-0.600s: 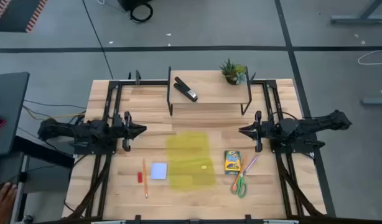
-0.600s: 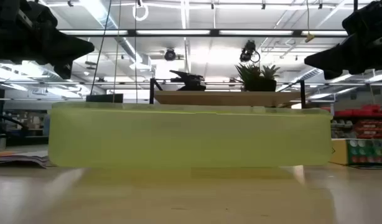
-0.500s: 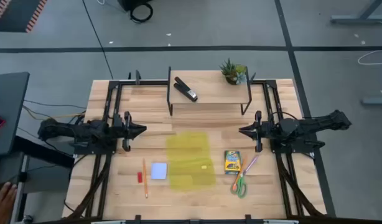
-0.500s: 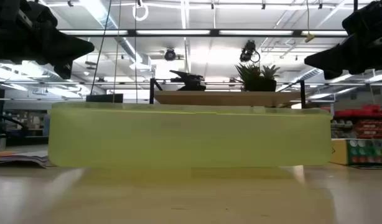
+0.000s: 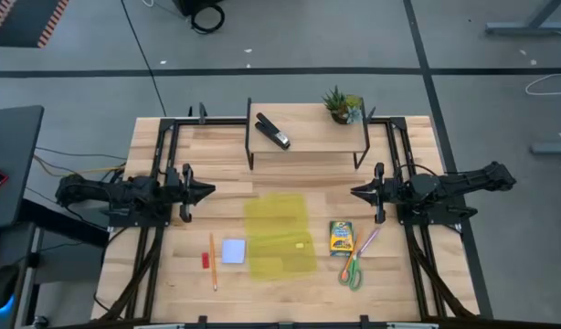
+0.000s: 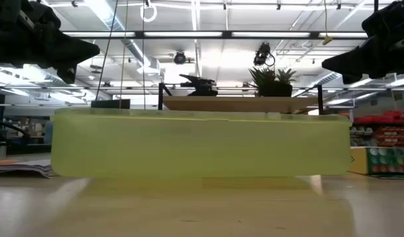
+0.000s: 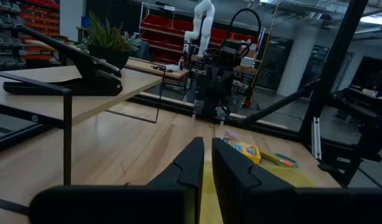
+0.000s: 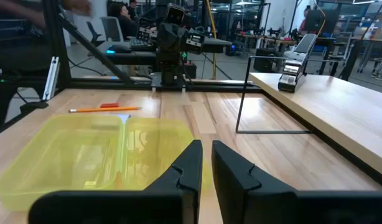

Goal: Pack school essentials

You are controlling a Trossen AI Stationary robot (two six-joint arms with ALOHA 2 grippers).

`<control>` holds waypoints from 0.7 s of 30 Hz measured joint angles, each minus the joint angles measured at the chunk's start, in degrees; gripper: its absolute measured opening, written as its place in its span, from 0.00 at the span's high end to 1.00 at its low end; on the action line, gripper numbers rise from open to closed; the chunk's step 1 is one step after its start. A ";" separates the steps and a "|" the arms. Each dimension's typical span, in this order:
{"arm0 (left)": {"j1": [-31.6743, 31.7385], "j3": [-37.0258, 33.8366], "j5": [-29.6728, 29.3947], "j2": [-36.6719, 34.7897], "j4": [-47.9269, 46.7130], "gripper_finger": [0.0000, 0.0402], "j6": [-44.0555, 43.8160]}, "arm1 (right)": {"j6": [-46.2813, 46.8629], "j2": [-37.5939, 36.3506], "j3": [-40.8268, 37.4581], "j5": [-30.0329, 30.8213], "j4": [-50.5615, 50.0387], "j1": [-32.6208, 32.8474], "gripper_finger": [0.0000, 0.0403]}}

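Yellow case [image 5: 279, 235], mid-worktop: pencil [image 5: 213, 260], eraser [image 5: 206, 260], notepad [image 5: 233, 251] left; crayons [image 5: 341, 238], scissors [image 5: 352, 271] right. Left pincer [image 5: 207, 191], right pincer [image 5: 355, 192] pressed together, empty. Risk: flat pencil slipping away.

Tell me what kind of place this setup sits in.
Probably a robotics lab or workshop: red parts shelving, another robot arm on a far bench, and a concrete floor around the wooden table.
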 joint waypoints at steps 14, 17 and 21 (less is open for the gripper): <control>0.01 0.01 0.00 0.00 0.00 0.92 -0.02 | 0.00 0.01 0.00 0.02 0.02 0.01 0.90; 0.00 0.01 0.00 0.00 0.00 0.91 -0.02 | 0.00 0.00 0.00 0.02 0.01 0.02 0.90; 0.02 -0.01 0.00 0.00 0.00 0.90 -0.02 | 0.00 0.00 0.00 0.02 0.02 0.02 0.90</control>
